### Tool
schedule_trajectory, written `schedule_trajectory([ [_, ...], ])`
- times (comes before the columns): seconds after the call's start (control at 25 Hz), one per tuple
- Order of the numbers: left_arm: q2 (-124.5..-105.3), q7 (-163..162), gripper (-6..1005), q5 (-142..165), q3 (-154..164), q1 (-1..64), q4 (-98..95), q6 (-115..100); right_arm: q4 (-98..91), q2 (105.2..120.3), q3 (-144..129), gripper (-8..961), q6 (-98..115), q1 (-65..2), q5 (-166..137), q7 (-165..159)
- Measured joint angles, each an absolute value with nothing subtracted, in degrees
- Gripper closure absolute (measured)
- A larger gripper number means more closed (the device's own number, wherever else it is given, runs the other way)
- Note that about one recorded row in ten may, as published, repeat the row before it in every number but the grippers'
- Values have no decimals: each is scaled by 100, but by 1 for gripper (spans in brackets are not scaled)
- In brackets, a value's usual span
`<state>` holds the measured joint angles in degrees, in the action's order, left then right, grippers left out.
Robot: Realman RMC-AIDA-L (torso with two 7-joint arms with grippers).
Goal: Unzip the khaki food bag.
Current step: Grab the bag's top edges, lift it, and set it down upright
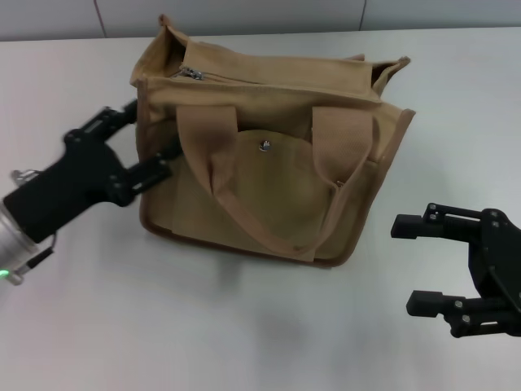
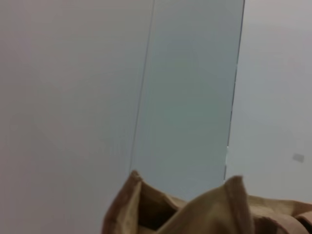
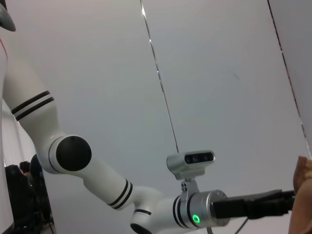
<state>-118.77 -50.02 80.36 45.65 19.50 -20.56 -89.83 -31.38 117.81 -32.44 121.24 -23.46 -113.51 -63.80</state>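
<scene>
The khaki food bag (image 1: 269,155) stands in the middle of the white table, its front pocket with a silver snap (image 1: 264,146) facing me. Its top zipper looks closed, with the metal pull (image 1: 191,73) at the bag's left end. My left gripper (image 1: 140,142) is open at the bag's left end, one finger behind the corner and one finger (image 1: 155,169) against the front face. The bag's top edge shows in the left wrist view (image 2: 195,212). My right gripper (image 1: 413,263) is open and empty, low over the table to the right of the bag.
The white table (image 1: 244,326) spreads around the bag. A pale wall with panel seams (image 2: 141,97) stands behind. The right wrist view shows my left arm (image 3: 97,170) and a corner of the bag (image 3: 303,195).
</scene>
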Motion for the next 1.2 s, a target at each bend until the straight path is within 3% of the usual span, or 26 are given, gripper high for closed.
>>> schedule_trajectory([
  [0.28, -11893, -3831, 184, 8019, 4551, 2323, -1184, -8959, -3138, 11804, -3243, 160, 12108, -2346, -11356, -6380],
  [0.84, -11898, -3587, 674, 7946, 4502, 2321, -1112, -9166, -3137, 11813, -3261, 159, 12050, -2347, -11347, -6380],
  [1.04, -11869, -3610, 899, 7724, 4493, 2281, -1151, -9166, -3137, 11813, -3249, 159, 12047, -2347, -11343, -6380],
  [1.2, -11805, -3662, 902, 7391, 4365, 2212, -1261, -9140, -3130, 11813, -3244, 159, 12030, -2347, -11338, -6380],
])
